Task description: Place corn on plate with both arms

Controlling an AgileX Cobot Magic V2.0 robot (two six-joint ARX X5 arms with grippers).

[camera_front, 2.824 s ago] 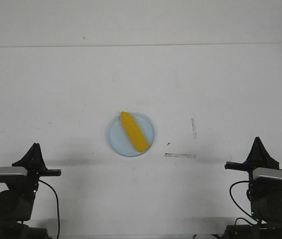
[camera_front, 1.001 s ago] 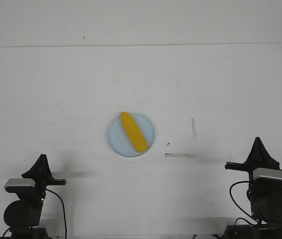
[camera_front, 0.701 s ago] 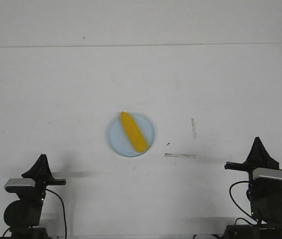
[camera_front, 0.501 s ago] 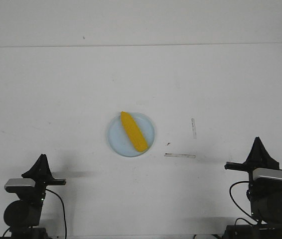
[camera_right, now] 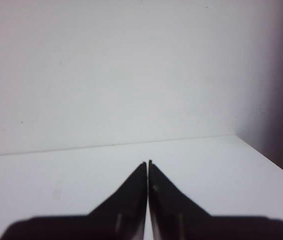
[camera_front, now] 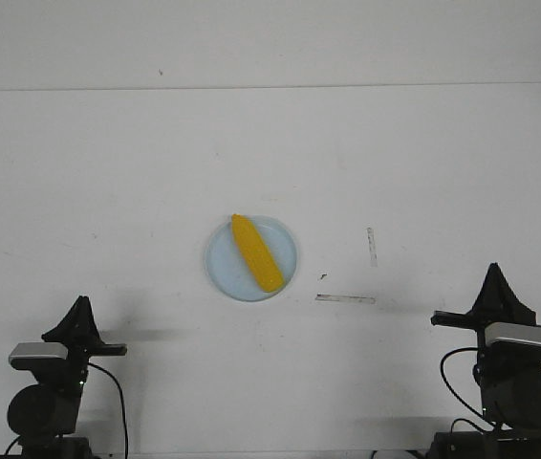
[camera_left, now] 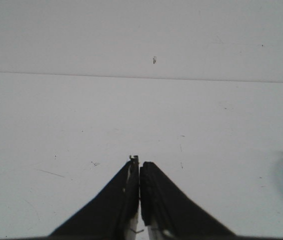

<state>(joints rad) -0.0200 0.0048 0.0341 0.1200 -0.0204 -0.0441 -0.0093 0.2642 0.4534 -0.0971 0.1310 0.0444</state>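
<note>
**Corn on plate, both grippers parked: little left to spoil**

Left gripper: jaws pressed together, nothing between them, parked low at the near left corner of the desk. Right gripper: jaws likewise closed on nothing, parked at the near right corner. Both well apart from the plate.

Corn: lying diagonally across the plate, pointed end toward the far side, blunt end toward the near rim, body wholly inside the rim. Plate: near the middle of the desk, between the two arms; only a sliver of its pale blue edge visible in the left wrist view.

Judged state: task apparently complete, placement done.

Possible trouble from here:
- Rolling of the cob off the shallow rim, if the desk or plate gets jolted; rounded, tapered body, low rim, little to stop it.
- Nudging of the light plastic plate by any fresh reach from either arm with closed tips, sliding it or tipping the corn out.
- Snagging of the trailing black cable by the left arm's base during a move.

Brands, labels, writing: none legible. Only two short strips of tape on the desk right of the plate, blank as far as can be made out.
</note>
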